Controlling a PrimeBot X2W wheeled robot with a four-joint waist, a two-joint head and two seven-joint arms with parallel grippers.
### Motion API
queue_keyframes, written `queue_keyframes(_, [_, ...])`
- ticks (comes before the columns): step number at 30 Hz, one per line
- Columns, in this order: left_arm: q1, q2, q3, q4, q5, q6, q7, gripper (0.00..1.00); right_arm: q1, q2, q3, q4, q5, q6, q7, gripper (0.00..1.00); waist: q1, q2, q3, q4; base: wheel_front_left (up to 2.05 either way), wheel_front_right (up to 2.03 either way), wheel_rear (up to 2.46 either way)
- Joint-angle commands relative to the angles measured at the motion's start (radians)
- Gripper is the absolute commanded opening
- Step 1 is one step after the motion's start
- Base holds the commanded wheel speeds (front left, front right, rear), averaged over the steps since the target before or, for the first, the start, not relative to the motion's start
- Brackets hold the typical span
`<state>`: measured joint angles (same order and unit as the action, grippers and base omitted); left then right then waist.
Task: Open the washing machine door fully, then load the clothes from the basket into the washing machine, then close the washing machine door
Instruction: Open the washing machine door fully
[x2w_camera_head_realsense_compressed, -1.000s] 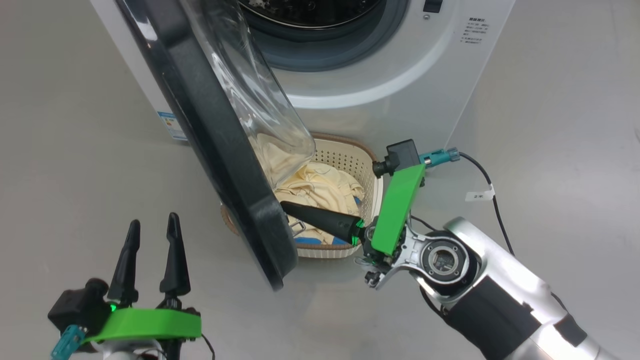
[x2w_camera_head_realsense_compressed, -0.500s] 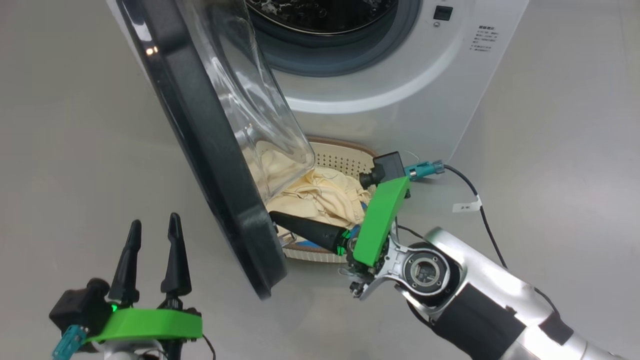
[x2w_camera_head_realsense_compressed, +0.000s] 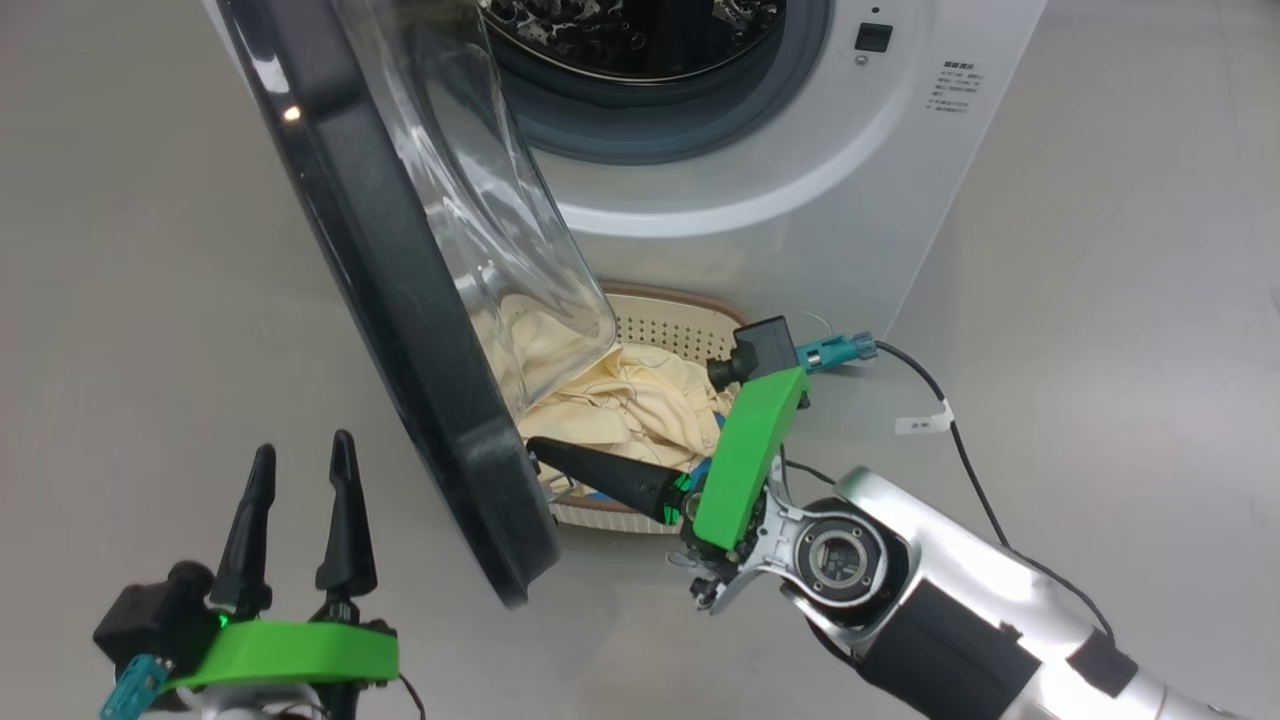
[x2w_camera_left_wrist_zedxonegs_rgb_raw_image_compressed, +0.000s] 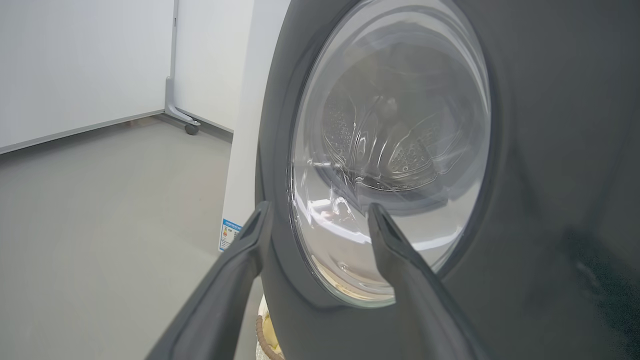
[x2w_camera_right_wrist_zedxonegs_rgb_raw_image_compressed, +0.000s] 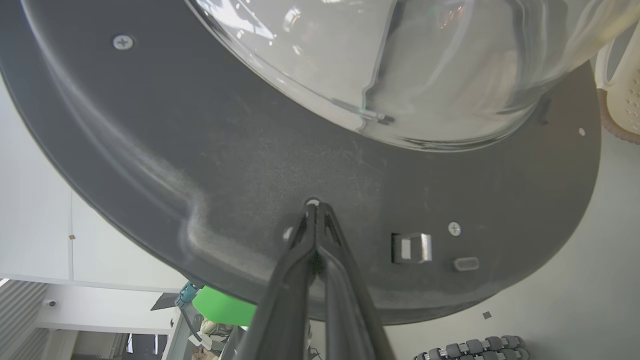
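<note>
Where closed right gripper (x2w_camera_right_wrist_zedxonegs_rgb_raw_image_compressed: 313, 206) touches door (x2w_camera_right_wrist_zedxonegs_rgb_raw_image_compressed: 200, 165) rim, floor (x2w_camera_head_realsense_compressed: 150, 300) beyond edge

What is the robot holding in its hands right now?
Nothing is held. The right gripper is shut and empty, its tips against the dark inner rim of the washing machine door. The left gripper is open and empty.

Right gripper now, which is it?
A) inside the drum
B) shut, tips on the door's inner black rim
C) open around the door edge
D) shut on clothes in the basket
B: the right gripper is shut with its tips against the inner black rim of the washing machine door, beside the metal latch.
</note>
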<state>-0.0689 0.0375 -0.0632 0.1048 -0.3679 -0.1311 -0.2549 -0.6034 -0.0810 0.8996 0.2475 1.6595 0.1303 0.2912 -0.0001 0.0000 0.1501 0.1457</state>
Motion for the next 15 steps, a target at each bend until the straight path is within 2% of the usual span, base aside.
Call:
queue_keyframes(1, [-0.003,0.013,0.043,-0.029,0.010,0.000,-0.007,1.00,-0.039,0.031,-0.002,-0.032,-0.032,0.000,-0.015,0.00,0.0001,0.0000,-0.003,-0.008,0.00,0.00,0.00])
queue_keyframes(5, [0.003,0.013,0.054,-0.029,0.015,0.000,-0.007,1.00,-0.052,0.012,0.000,-0.036,-0.119,0.000,-0.065,0.00,0.0001,0.0000,-0.006,-0.023,0.00,0.00,0.00])
queue_keyframes(10, [0.009,0.013,0.065,-0.030,0.023,0.000,-0.007,1.00,-0.090,-0.070,0.073,-0.041,-0.276,0.000,-0.230,0.00,0.0001,0.0000,-0.011,-0.043,0.00,0.00,0.00])
queue_keyframes(11, [0.010,0.013,0.066,-0.029,0.025,0.000,-0.007,1.00,-0.098,-0.087,0.096,-0.037,-0.303,0.000,-0.276,0.16,0.0001,0.0000,-0.012,-0.046,0.00,0.00,0.00])
queue_keyframes(12, [0.010,0.013,0.065,-0.028,0.027,0.000,-0.007,1.00,-0.106,-0.106,0.115,-0.028,-0.333,0.000,-0.330,0.44,0.0001,0.0000,-0.013,-0.050,0.00,0.00,0.00])
queue_keyframes(13, [0.010,0.013,0.064,-0.027,0.030,0.000,-0.007,1.00,-0.116,-0.125,0.141,-0.015,-0.363,0.000,-0.380,0.64,0.0001,0.0000,-0.014,-0.054,0.00,0.00,0.00])
queue_keyframes(14, [0.010,0.013,0.066,-0.026,0.032,0.000,-0.007,1.00,-0.123,-0.142,0.166,-0.002,-0.385,0.000,-0.428,0.79,0.0001,0.0000,-0.016,-0.058,0.00,0.00,0.00])
queue_keyframes(15, [0.011,0.013,0.066,-0.026,0.034,0.000,-0.007,1.00,-0.131,-0.159,0.188,0.015,-0.405,0.000,-0.475,0.98,0.0001,0.0000,-0.019,-0.062,0.00,0.00,0.00])
